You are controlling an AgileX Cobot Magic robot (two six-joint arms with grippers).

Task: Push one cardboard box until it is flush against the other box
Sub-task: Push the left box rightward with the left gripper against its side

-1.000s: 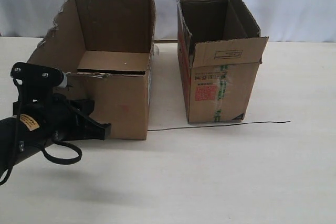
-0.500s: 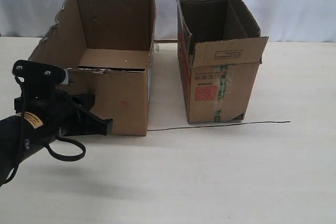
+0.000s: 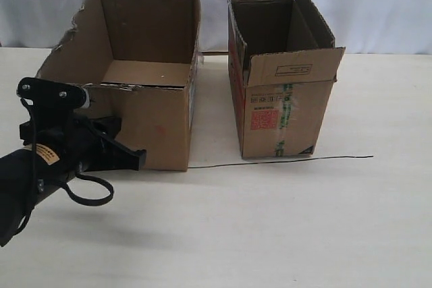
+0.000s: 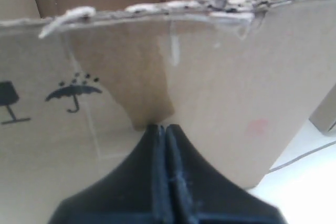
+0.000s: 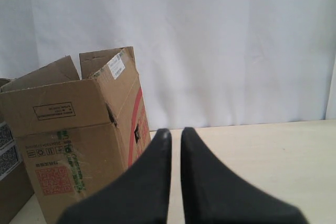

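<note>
The wide torn-edged cardboard box (image 3: 155, 126) stands at the left, its front wall showing an umbrella symbol and a faint red spot in the left wrist view (image 4: 226, 77). My left gripper (image 3: 140, 158) is shut, and its tips (image 4: 161, 127) press against that front wall low down. The other box (image 3: 283, 112), taller with a red label and green-printed tape, stands to the right with a gap of bare table between the two boxes. My right gripper (image 5: 171, 132) is slightly open and empty, out of the exterior view, hovering beside the other box (image 5: 68, 145).
A thin black line (image 3: 283, 160) runs along the table from the wide box's front corner past the taller box. A white curtain (image 3: 378, 5) closes off the back. Bare table (image 3: 270, 227) spreads in front of both boxes.
My left gripper has pushed forward against the wide box's front wall, and the box has slid a little away from the camera. The taller box has not moved.
</note>
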